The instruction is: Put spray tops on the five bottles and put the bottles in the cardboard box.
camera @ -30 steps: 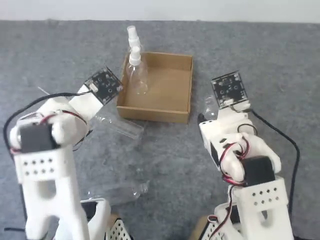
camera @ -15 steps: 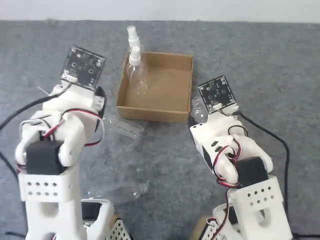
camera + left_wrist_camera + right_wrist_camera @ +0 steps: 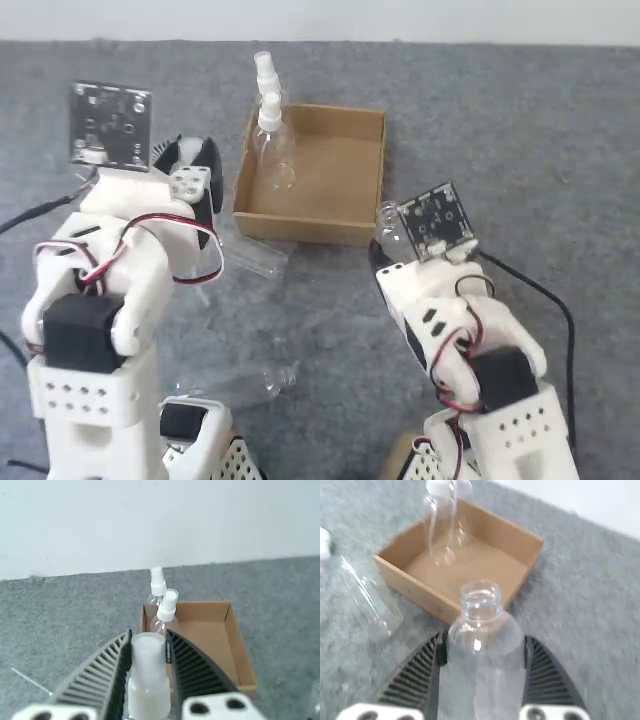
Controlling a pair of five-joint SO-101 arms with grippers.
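On my right wrist feed an uncapped clear bottle (image 3: pixel 480 670) stands upright between the right jaws, which are closed on its shoulders, its open neck pointing at the cardboard box (image 3: pixel 415 592). From the high camera I see that neck (image 3: pixel 388 214) poking out just beside the box's near right corner (image 3: pixel 372 232). The left jaws grip a white spray top (image 3: pixel 147 680), pinched narrow around it, and they hang to the left of the box (image 3: pixel 235 645), well apart from the held bottle. From above, the spray top (image 3: pixel 190 183) sits between the dark jaws at the end of the left arm (image 3: pixel 110 270).

At the box's far left corner a capped bottle (image 3: pixel 274 150) rests inside, and a second spray top (image 3: pixel 263 68) shows just behind it; I cannot tell whether that one stands in the box or outside. One bare bottle (image 3: pixel 248 256) lies on the grey desk (image 3: pixel 520 130) between the left arm and the box's front wall, and another (image 3: pixel 235 382) lies nearer the arm bases
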